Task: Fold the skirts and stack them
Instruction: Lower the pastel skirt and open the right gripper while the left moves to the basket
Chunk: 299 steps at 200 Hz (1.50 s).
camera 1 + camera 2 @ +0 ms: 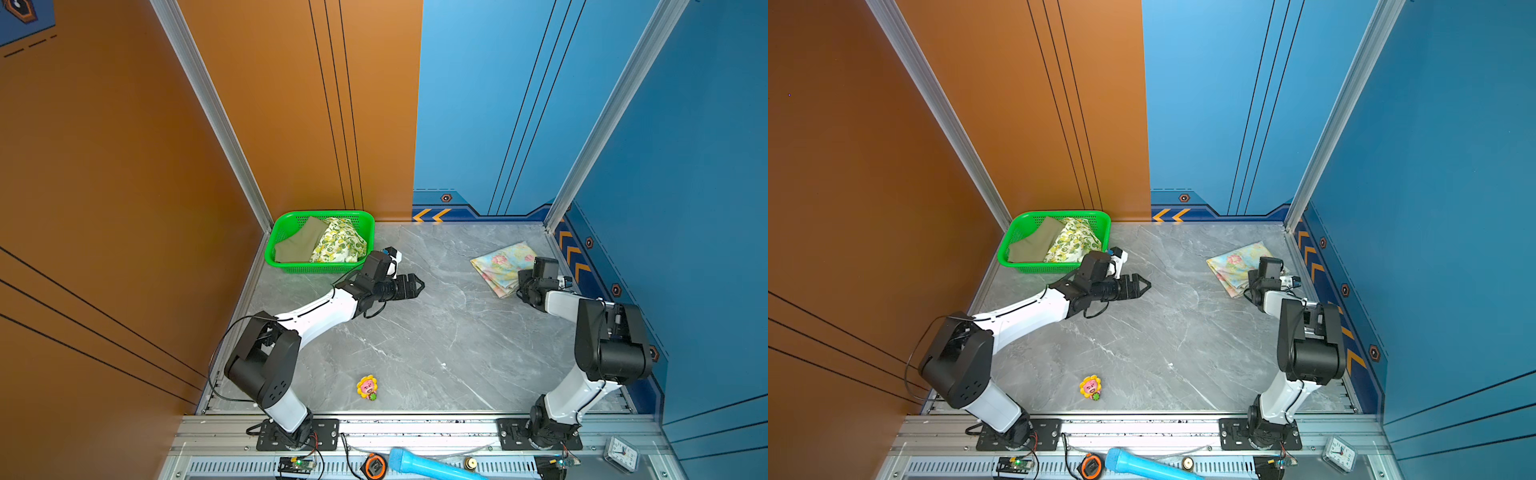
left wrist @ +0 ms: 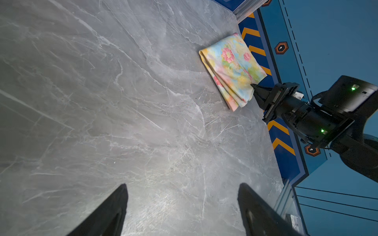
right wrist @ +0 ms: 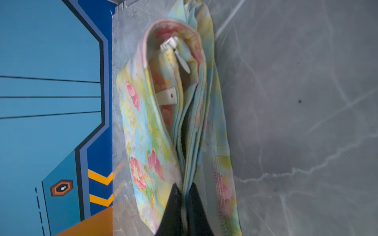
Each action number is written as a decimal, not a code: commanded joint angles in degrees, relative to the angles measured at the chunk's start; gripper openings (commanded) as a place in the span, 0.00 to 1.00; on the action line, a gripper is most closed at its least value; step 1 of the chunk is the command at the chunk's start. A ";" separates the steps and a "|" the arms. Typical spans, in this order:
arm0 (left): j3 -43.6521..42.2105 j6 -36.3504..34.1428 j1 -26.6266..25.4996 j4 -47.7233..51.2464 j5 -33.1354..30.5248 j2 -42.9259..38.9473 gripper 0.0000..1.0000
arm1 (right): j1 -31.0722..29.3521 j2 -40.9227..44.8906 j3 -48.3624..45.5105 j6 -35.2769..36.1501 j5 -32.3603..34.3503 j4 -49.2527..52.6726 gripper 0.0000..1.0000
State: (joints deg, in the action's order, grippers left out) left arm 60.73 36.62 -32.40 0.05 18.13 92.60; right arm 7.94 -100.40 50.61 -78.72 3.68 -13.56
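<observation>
Right wrist view: right gripper (image 3: 185,189) clenched on an edge of the folded floral skirt (image 3: 143,122), far right on the table (image 1: 415,332); its tips are hidden in both top views. Released and empty: left gripper (image 2: 182,185). One green basket (image 1: 365,220) holds two: olive skirt (image 1: 297,245), partly covered by lemon skirt (image 1: 338,243). Three skirts in all

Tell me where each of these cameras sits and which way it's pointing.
Top views: high above the arms' bases, looking down and forward at the table, green basket and floral skirt; the left arm and right arm show whole.
Left wrist: on the left arm, looking across the table past its open left end effector toward the floral skirt and the right end effector.
Right wrist: on the right arm, looking along the right end effector, shut on the floral skirt's folded layers.
Shared: every view shows the floral skirt.
</observation>
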 commanded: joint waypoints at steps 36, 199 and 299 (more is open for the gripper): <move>1.47 -3.24 2.00 6.79 -0.70 -2.12 0.85 | -1.44 -8.37 8.26 -11.65 12.78 0.14 0.00; 9.89 -11.09 7.16 17.87 -19.87 -7.58 0.98 | -4.30 -18.82 23.19 -7.63 12.49 5.94 0.75; 36.87 -21.52 20.83 36.00 -36.69 13.84 0.98 | -17.97 1.50 14.50 31.03 11.93 13.72 0.96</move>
State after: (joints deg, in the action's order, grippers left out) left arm 91.79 19.59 -14.26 26.35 -14.13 99.92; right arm -5.89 -102.08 65.67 -63.48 17.02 -4.34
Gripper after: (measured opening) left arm 0.982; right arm 0.976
